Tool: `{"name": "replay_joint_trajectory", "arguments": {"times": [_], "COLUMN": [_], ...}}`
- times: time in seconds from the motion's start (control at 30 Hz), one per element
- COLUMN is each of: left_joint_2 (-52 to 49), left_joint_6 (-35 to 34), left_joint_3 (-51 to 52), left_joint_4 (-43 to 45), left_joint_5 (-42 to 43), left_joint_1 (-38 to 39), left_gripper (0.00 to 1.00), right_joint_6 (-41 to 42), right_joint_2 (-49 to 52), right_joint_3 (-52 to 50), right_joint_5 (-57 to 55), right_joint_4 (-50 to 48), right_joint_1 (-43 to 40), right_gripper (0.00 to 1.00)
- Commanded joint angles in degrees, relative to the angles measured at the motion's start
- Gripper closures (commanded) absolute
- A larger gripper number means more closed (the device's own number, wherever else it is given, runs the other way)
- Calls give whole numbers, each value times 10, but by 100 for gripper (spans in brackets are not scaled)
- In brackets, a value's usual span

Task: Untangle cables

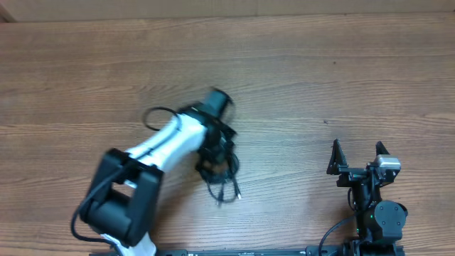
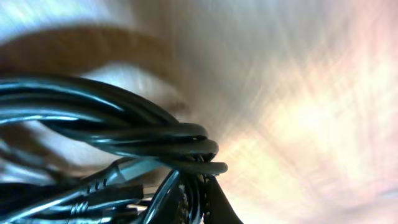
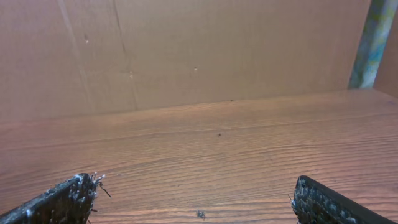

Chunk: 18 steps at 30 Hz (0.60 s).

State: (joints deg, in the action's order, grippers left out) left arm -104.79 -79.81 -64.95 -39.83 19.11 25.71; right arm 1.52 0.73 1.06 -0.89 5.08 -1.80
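A tangled bunch of thin black cables [image 1: 217, 165] sits near the middle of the table, with loose plug ends [image 1: 229, 192] trailing toward the front. My left gripper [image 1: 213, 146] is down on the top of the bunch. In the left wrist view, looped cables [image 2: 155, 140] fill the lower left of the frame. The fingers [image 2: 219, 205] are shut on strands of them, and a plug end [image 2: 102, 183] lies to the left. My right gripper [image 1: 357, 158] stands open at the right, well apart from the cables. Only bare wood lies between its fingertips [image 3: 78, 190].
The wooden table [image 1: 320, 78] stretches all around the bunch. A cardboard wall [image 3: 205, 50] stands behind the table's far edge in the right wrist view. The left arm's black base link [image 1: 117, 203] sits at the front left, with its own thicker wire looping beside it.
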Motion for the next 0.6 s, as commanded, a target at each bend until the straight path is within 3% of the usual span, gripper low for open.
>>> {"name": "replay_joint_trajectory", "arguments": {"times": [0.0,0.23,0.27,0.37,0.4,0.57], "left_joint_2": [34,36,36,36,36,36], "left_joint_6": [-16,-120,-119,-61,-28,16], "left_joint_3": [-15,-15,-15,-15,-15,-15], "left_joint_4": [-6,6,24,130,170,265], "left_joint_5": [51,166,182,216,229,292], "left_joint_1": [-62,-131,-135,-139,-138,-139], "left_gripper": [96,95,86,17,2,0], "right_joint_6": [1,1,1,1,1,1], "right_joint_2": [-5,-5,-5,-5,-5,-5], "right_joint_3": [-6,-6,-6,-6,-6,-6], "right_joint_5": [-5,-5,-5,-5,-5,-5], "right_joint_4": [-4,-4,-4,-4,-4,-4], "right_joint_1": [-2,-2,-2,-2,-2,-2], "right_gripper": [0,0,0,0,0,0]}}
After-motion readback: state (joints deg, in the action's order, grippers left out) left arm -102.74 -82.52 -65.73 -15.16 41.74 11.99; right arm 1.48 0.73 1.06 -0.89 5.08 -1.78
